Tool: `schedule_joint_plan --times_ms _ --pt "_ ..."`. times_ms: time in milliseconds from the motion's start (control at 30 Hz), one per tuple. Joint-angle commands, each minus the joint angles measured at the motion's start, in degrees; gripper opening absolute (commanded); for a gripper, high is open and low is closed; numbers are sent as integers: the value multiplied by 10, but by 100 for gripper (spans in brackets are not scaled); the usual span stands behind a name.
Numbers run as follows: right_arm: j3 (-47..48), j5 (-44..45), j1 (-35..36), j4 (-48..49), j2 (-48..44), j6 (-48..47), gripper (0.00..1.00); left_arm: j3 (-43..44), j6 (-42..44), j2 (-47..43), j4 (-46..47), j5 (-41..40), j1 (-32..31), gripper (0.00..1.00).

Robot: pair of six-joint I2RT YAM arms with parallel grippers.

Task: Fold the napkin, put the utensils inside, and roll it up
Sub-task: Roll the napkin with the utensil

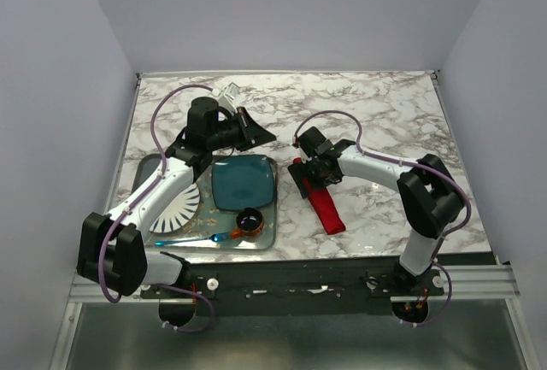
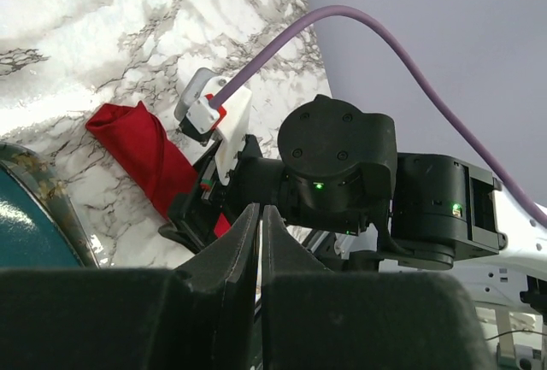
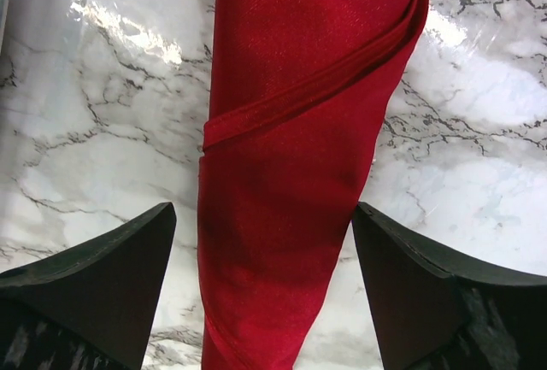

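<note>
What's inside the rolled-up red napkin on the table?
Only red cloth shows: the napkin is wrapped round itself, a hemmed edge crossing it slantwise, lying on the marble table. Nothing visibly pokes out; anything inside is hidden by the folds.

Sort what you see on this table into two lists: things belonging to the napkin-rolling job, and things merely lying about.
Belongs to the job:
red napkin, rolled up on the marble table
right gripper, open astride it
(the fork is not visible)

Lying about:
tray
teal square plate
white striped plate
small dark cup
blue plastic utensil
</note>
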Motion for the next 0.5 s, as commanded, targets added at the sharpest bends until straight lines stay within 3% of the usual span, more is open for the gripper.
schedule_joint_plan --times_ms 0,467 --pt "3 29 7 23 22 22 90 -15 -7 -17 17 29 9 13" --pt "-17 80 5 33 39 65 73 -19 -6 -22 18 38 19 13"
